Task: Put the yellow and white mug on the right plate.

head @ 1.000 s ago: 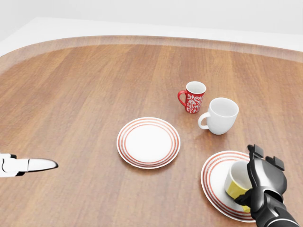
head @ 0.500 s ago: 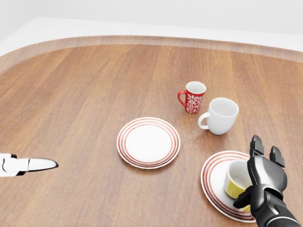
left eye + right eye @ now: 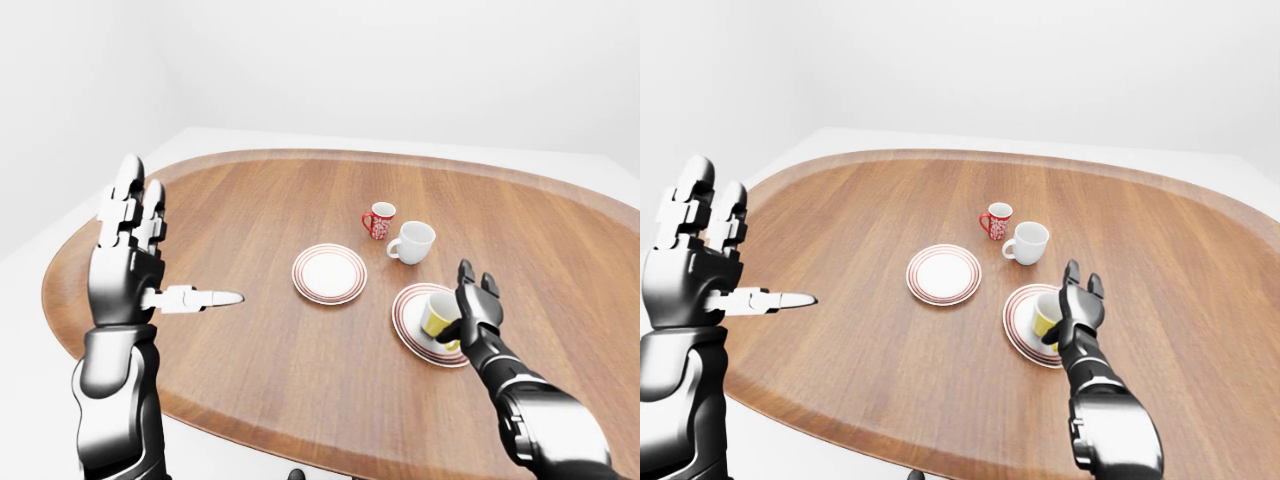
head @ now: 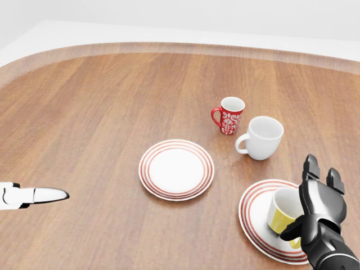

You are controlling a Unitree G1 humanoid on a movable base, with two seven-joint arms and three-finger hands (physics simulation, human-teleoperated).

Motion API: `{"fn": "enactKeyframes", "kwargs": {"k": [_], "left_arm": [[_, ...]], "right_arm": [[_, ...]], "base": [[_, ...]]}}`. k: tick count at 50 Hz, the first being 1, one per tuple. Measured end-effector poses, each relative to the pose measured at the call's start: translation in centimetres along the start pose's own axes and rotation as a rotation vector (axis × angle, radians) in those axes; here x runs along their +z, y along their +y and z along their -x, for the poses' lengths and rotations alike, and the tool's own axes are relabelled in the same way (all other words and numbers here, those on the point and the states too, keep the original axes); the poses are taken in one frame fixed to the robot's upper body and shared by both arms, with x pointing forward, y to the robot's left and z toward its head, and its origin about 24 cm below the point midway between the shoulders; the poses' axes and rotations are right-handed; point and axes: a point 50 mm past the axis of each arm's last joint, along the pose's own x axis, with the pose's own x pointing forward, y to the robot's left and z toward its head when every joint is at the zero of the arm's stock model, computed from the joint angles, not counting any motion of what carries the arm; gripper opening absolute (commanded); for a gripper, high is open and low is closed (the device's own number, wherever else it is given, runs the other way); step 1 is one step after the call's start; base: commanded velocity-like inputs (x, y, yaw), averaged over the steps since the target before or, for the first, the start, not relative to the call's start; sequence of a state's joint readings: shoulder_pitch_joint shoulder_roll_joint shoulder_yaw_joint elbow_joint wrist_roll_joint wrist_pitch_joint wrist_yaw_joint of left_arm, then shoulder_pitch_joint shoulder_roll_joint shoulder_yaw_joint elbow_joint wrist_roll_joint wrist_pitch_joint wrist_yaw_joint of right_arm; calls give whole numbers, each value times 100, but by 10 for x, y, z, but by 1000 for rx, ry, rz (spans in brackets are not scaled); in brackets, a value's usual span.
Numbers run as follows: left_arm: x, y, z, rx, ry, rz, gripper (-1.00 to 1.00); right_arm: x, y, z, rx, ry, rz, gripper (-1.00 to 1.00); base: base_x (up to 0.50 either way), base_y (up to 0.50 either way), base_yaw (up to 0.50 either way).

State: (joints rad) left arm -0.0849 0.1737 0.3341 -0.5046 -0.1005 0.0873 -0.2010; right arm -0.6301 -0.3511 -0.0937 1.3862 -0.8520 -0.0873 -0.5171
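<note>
Your table (image 4: 84,112) carries two plates and three mugs. In your head view the left plate (image 4: 176,169) lies near the middle, bare. The right plate (image 4: 256,211) lies toward the lower right, well apart from it. The task mug (image 4: 281,214) stands on the right plate, tilted slightly. Your right hand (image 4: 320,211) stands just beside that mug on its right, fingers raised and spread, thumb near the mug's base; contact cannot be confirmed. Above the right plate stands the plain mug (image 4: 261,138), and the patterned mug (image 4: 229,115) just to its upper left. Your left hand (image 3: 130,255) hangs above the table's left edge in the left-eye view, fingers upright.
</note>
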Motion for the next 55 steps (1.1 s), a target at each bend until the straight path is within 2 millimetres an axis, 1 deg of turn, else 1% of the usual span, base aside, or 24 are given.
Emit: {"fn": "enactKeyframes", "kwargs": {"k": [26, 55], "left_arm": [[1, -1, 1, -6, -3, -1, 97], [0, -2, 1, -5, 3, 0, 97]], "right_arm": [[2, -4, -2, -19, -5, -8, 100], [12, -7, -5, -34, -28, -34, 100]], "base": [[0, 0, 0], [0, 0, 0]]}}
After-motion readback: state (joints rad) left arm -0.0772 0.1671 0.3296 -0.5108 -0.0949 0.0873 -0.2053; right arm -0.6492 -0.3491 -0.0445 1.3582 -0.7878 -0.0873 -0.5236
